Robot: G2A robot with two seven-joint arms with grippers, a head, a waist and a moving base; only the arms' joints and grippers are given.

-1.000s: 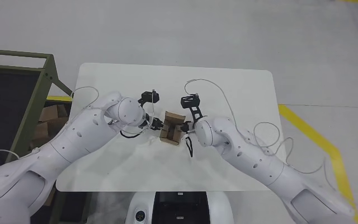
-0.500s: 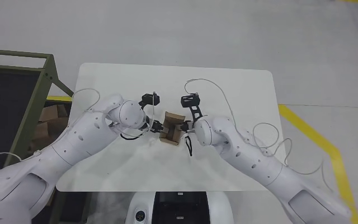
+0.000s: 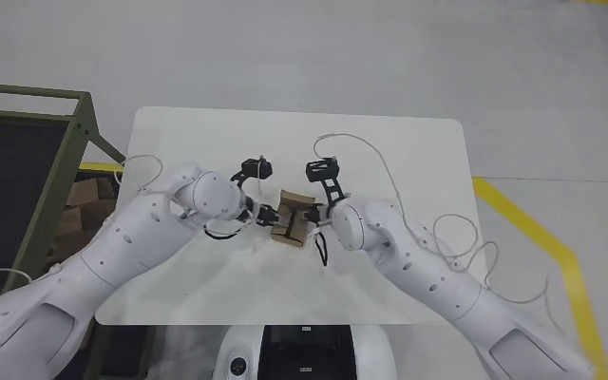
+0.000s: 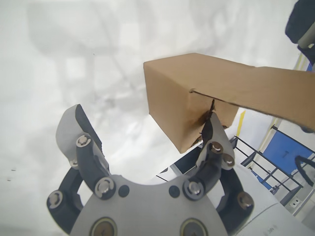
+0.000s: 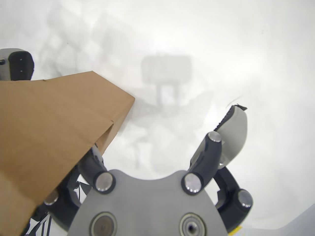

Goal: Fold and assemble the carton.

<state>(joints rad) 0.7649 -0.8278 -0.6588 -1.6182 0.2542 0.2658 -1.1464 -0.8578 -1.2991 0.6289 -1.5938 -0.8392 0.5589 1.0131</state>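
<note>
1. Surface (image 3: pixel 408 152): white and wide. The carton is near its middle, between the two arms.
2. Carton (image 3: pixel 290 217): small, brown cardboard, partly squared up, with one long flap reaching out toward the right arm. Judged light, with stiff panels and weak creases. It will likely skid on the smooth surface and buckle if squeezed across an open side. Best hold is a panel edge or flap close to a fold line, with the other arm bracing the opposite wall.
3. Left tool (image 4: pixel 145 116): spread wide, pinching nothing. One fingertip (image 4: pixel 212 124) touches the carton's near wall beside a slit; the other stands apart from it.
4. Right tool (image 5: pixel 162 128): spread. One finger is hidden under the flap, contact not visible. The other finger (image 5: pixel 233 128) is clear of the cardboard.
</note>
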